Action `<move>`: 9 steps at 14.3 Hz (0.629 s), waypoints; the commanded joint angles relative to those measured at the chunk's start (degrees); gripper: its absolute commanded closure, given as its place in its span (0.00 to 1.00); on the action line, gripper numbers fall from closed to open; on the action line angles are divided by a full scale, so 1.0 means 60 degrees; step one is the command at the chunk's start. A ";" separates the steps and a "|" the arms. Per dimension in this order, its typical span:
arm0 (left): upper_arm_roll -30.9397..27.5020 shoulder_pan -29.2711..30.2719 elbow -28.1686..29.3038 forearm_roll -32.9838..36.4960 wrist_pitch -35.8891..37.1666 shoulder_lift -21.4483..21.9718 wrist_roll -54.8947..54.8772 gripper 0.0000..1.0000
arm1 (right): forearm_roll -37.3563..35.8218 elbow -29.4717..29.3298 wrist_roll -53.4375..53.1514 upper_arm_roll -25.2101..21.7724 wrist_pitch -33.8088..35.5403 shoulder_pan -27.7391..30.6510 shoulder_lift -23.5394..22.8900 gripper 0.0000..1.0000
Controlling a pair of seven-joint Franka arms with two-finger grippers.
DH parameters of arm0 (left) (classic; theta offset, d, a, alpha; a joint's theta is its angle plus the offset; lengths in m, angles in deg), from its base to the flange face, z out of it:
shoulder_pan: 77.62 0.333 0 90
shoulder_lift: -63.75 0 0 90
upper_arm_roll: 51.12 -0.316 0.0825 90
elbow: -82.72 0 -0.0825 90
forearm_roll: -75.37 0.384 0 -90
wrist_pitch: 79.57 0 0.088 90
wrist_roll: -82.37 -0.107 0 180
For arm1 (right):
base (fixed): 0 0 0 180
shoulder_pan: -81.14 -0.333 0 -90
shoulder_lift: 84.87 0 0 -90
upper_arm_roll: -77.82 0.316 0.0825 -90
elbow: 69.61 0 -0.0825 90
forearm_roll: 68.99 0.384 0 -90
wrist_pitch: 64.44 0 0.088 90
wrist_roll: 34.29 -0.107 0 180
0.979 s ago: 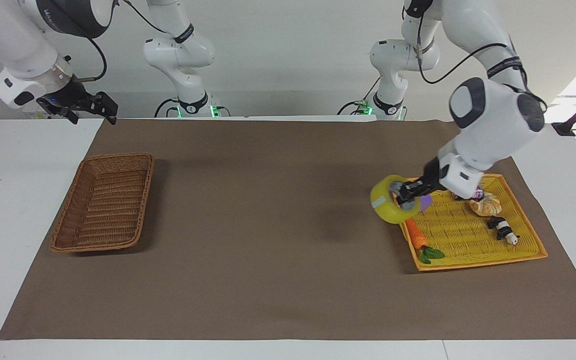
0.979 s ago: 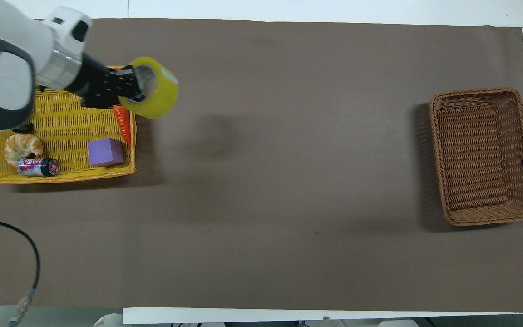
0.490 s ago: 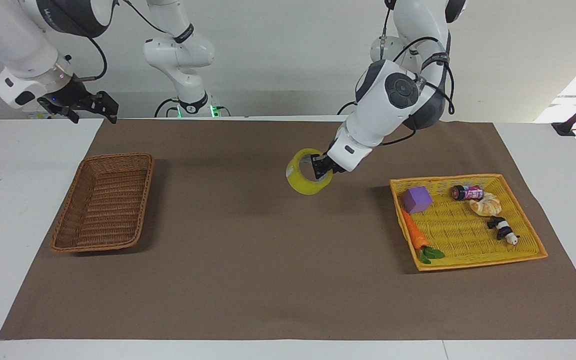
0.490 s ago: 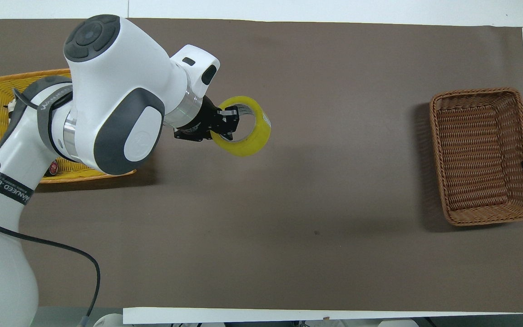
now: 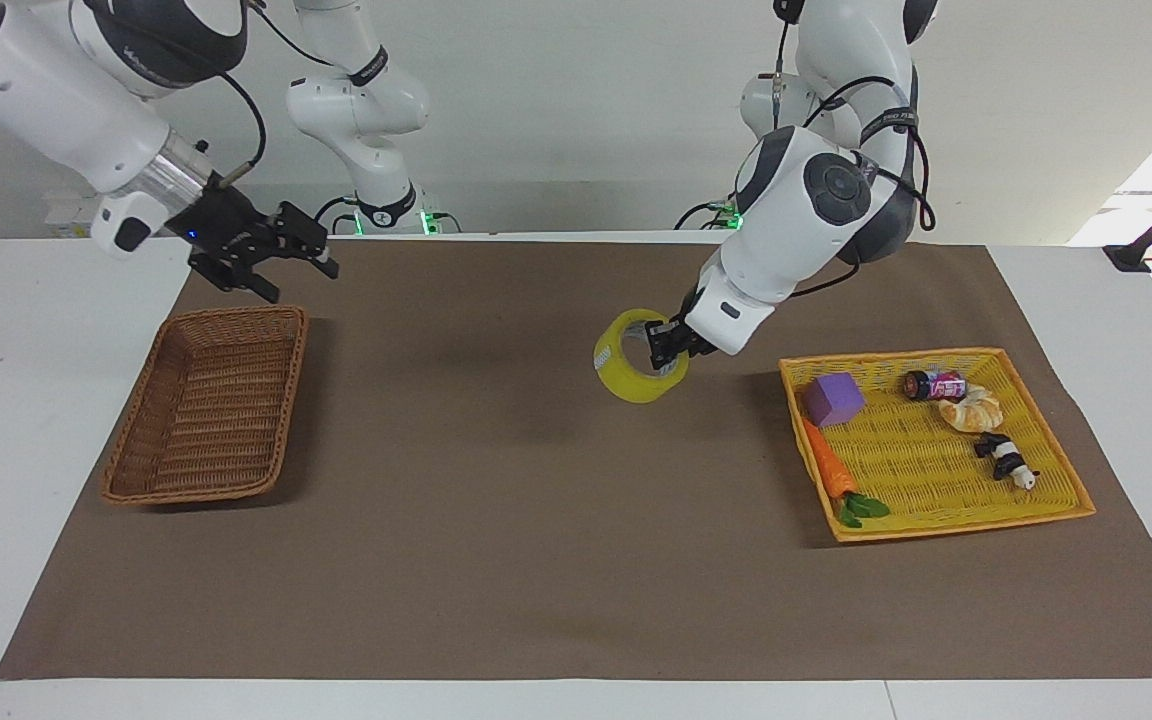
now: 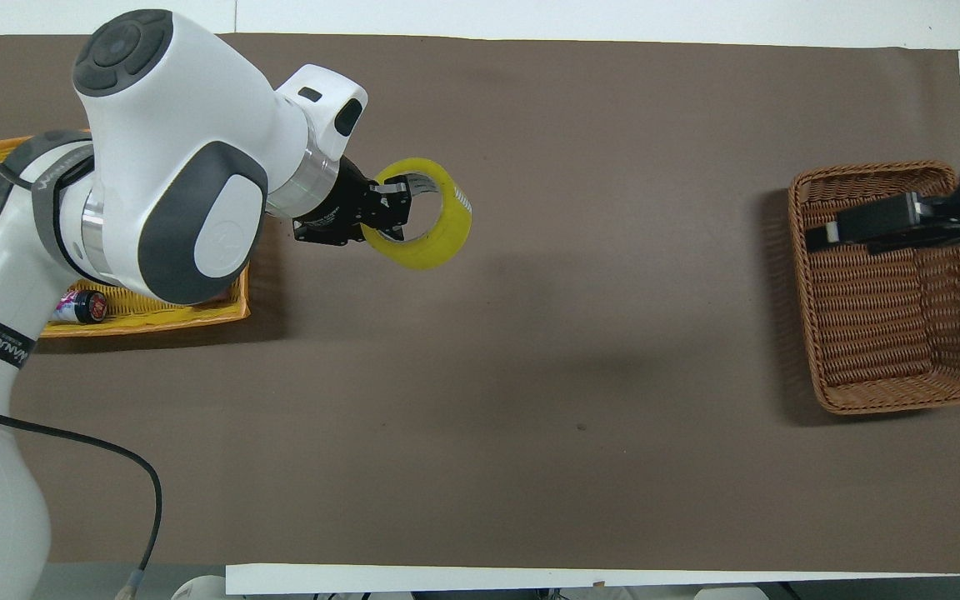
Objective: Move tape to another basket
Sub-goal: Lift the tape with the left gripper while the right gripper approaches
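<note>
The tape (image 5: 639,370), a wide yellow roll, hangs a little above the brown mat (image 5: 496,540), between the yellow tray and the table's middle. My left gripper (image 5: 664,345) is shut on its rim, one finger inside the core. From overhead the tape (image 6: 423,215) sticks out past the left gripper (image 6: 392,210). The brown wicker basket (image 5: 236,314) stands at the right arm's end with nothing in it. My right gripper (image 5: 298,262) hangs open in the air by the basket's rim. In the overhead view the right gripper (image 6: 838,232) lies across the basket (image 6: 888,350).
A flat yellow tray (image 5: 936,480) at the left arm's end holds a purple block (image 5: 833,398), a carrot (image 5: 829,468), a small can (image 5: 934,384), a croissant (image 5: 973,408) and a panda toy (image 5: 1006,460). From overhead the left arm hides most of the tray (image 6: 155,314).
The left gripper carried the tape from the tray's edge out over the mat, then eased slightly back toward the tray. The right gripper swung from the table's edge to the basket.
</note>
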 commanded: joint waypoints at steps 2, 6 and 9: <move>-0.0011 -0.0094 0.0026 -0.0007 -0.0022 0.0182 -0.0018 1.00 | 0.4494 0.0819 0.0094 0.0063 -0.1896 -0.1053 -0.1234 0.00; -0.0011 -0.0123 0.0070 0.0007 -0.0037 0.0183 -0.0003 1.00 | 0.7342 0.1143 0.0078 0.0063 -0.3525 -0.2739 -0.1983 0.00; -0.0011 -0.0123 0.0070 0.0124 0.0022 0.0183 -0.0003 1.00 | 0.8271 0.1216 0.0064 0.0063 -0.4199 -0.3532 -0.2102 0.00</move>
